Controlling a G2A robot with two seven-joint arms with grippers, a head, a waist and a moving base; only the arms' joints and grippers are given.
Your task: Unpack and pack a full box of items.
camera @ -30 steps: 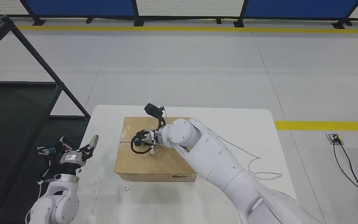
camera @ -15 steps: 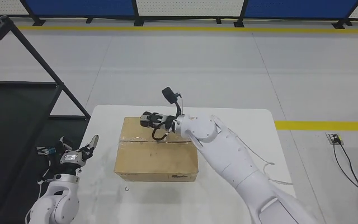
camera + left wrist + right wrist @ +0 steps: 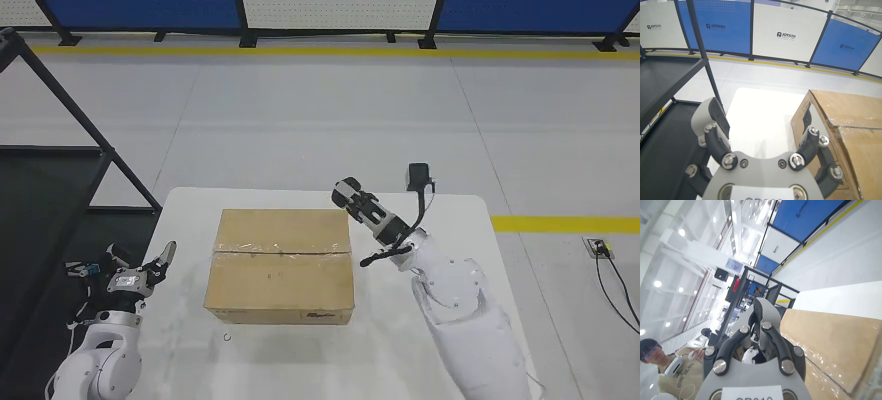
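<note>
A brown cardboard box (image 3: 280, 265) with clear tape along its closed top seam sits in the middle of the white table (image 3: 440, 215). My right gripper (image 3: 346, 187) hovers raised just off the box's far right corner, fingers shut with nothing seen between them. In the right wrist view that gripper (image 3: 756, 306) points past the taped box top (image 3: 829, 336). My left gripper (image 3: 140, 252) stands open at the table's left edge, apart from the box. In the left wrist view its fingers (image 3: 719, 113) spread wide beside the box's left end (image 3: 848, 123).
A black metal shelf rack (image 3: 50, 180) stands to the left of the table, close to my left arm. A small scrap (image 3: 228, 336) lies on the table near the box's front left corner. Bare table lies right of the box.
My right arm has swung from over the box's top to the right and lifted, so its gripper is now off the far right corner. The left arm and the box have stayed put.
</note>
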